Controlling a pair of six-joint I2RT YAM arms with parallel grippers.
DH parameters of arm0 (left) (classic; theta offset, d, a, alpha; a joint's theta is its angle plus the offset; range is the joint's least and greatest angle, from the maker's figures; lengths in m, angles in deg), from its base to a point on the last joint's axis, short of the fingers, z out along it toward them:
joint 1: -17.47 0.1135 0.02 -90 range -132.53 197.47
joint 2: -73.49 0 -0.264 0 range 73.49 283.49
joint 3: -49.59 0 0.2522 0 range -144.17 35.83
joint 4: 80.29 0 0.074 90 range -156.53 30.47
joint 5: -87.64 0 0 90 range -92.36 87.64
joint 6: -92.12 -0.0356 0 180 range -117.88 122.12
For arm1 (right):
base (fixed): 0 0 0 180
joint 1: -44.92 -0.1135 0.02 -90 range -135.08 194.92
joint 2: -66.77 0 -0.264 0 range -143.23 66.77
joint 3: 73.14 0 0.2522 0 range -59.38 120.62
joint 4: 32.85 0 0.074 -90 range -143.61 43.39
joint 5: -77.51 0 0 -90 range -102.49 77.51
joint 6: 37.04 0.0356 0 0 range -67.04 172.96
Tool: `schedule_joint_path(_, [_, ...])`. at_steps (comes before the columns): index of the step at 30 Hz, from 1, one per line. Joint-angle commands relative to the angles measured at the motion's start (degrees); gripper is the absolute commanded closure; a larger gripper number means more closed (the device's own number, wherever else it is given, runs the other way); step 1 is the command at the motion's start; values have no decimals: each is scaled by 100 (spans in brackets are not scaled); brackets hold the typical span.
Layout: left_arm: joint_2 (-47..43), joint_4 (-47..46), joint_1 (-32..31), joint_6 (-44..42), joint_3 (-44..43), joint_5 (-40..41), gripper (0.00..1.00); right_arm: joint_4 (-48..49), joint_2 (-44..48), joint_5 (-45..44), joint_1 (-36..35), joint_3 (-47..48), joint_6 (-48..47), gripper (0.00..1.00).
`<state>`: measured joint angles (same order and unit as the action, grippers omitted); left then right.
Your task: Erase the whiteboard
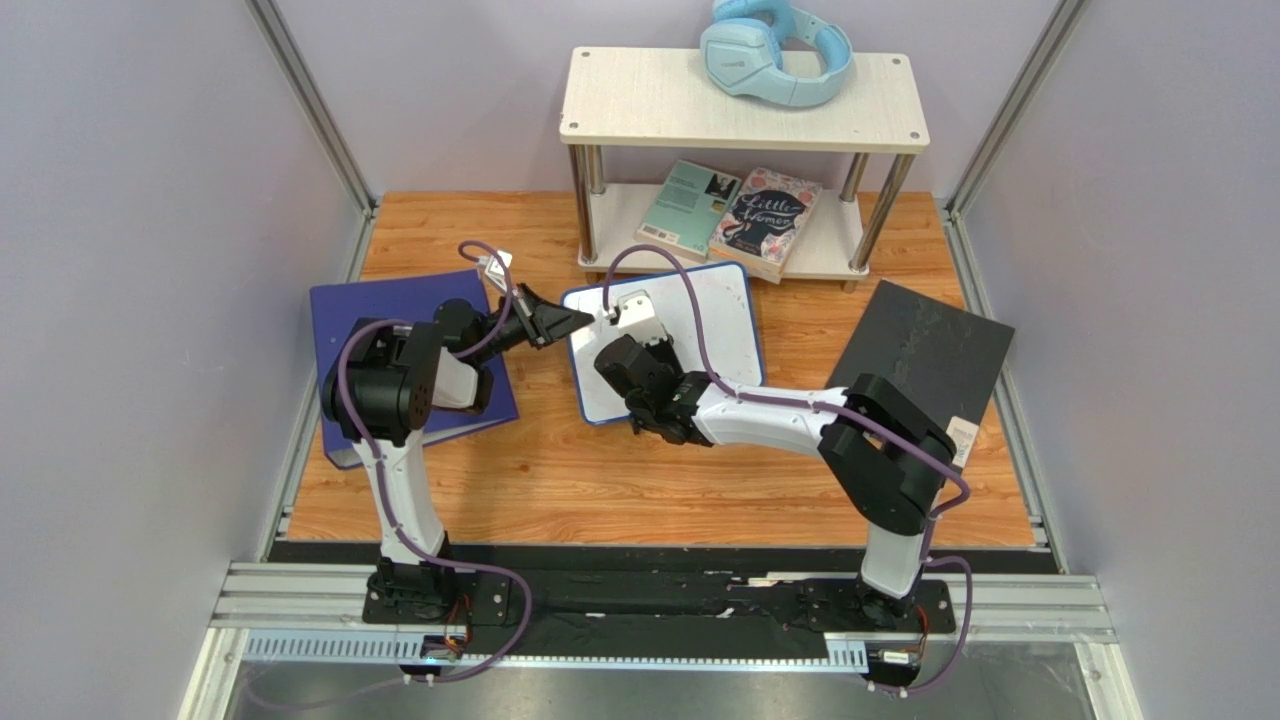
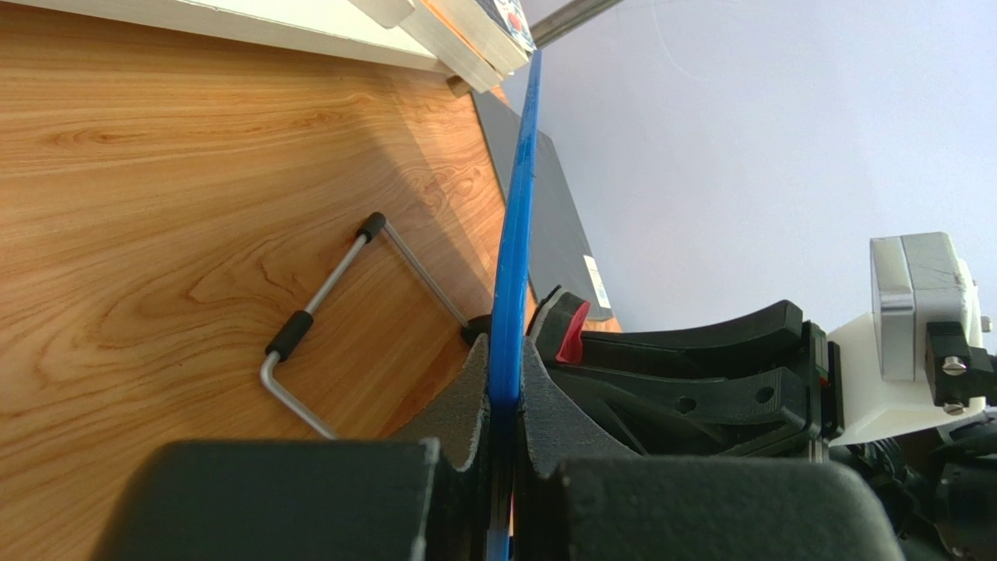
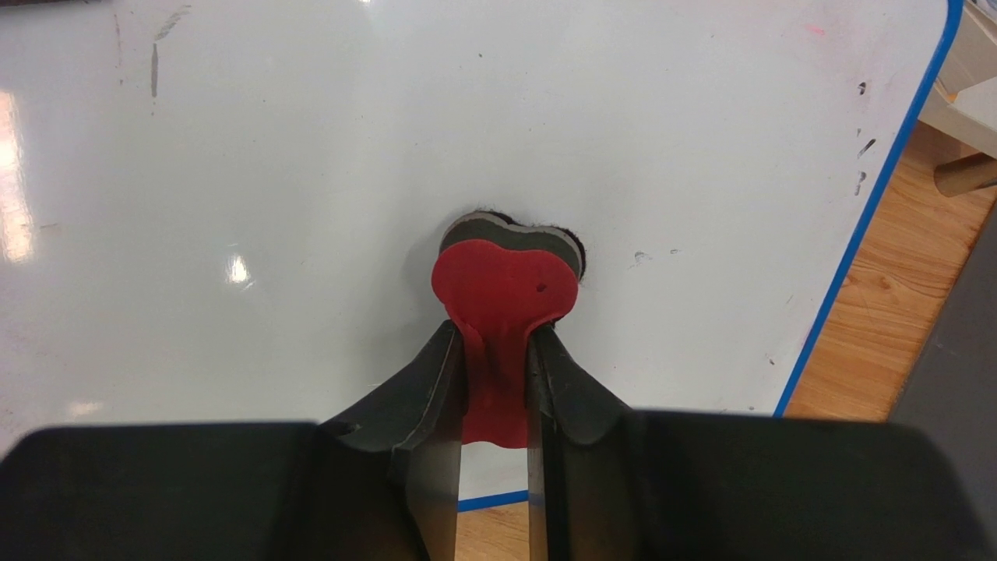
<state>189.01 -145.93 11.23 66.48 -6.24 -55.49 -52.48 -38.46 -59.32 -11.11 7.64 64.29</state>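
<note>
1. Right gripper is pinching a red eraser pad, pressing it flat against the whiteboard for wiping.
2. Left gripper is clamping the board's blue frame, steadying it toward the desk's far edge.
3. Faint specks are showing beside the frame.

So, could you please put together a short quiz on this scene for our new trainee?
1. True or false: the left claw is shut on the frame of the whiteboard.
2. What does the right claw hold? A) a marker B) a red eraser C) a book
3. Fill in: the headphones lie on the ____ level of the shelf.
Key: 1 true; 2 B; 3 top.
</note>
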Motion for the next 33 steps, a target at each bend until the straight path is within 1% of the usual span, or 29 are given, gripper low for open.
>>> schedule_joint_path(1, [84,-814,-123,-125,76,-374,100,-309,134,437,66,-277,290,100])
schedule_joint_path(8, [75,-814,-114,-134,84,-374,100,-441,477,631,-39,-638,554,100])
schedule_joint_path(11, [58,-814,-114,-134,84,-374,100,-581,670,509,-40,-664,598,100])
schedule_joint_path(17, [75,-814,-114,-125,41,-409,100,-749,1452,122,57,-603,466,100])
schedule_joint_path(20, [58,-814,-114,-134,58,-427,100,-854,1874,191,408,-568,501,100])
schedule_joint_path(21, [67,-814,-114,-134,67,-418,100,-872,1979,218,644,-576,493,100])
schedule_joint_path(23, [58,-814,-114,-134,67,-427,100,-864,2199,305,900,-620,449,100])
schedule_joint_path(24, [58,-814,-114,-134,67,-427,100,-855,2217,358,1197,-629,440,100])
schedule_joint_path(28, [58,-814,-114,-134,67,-427,100,-618,2060,692,1840,-542,282,100])
schedule_joint_path(33, [67,-814,-114,-134,58,-418,100,-345,1331,938,2350,55,-69,100])
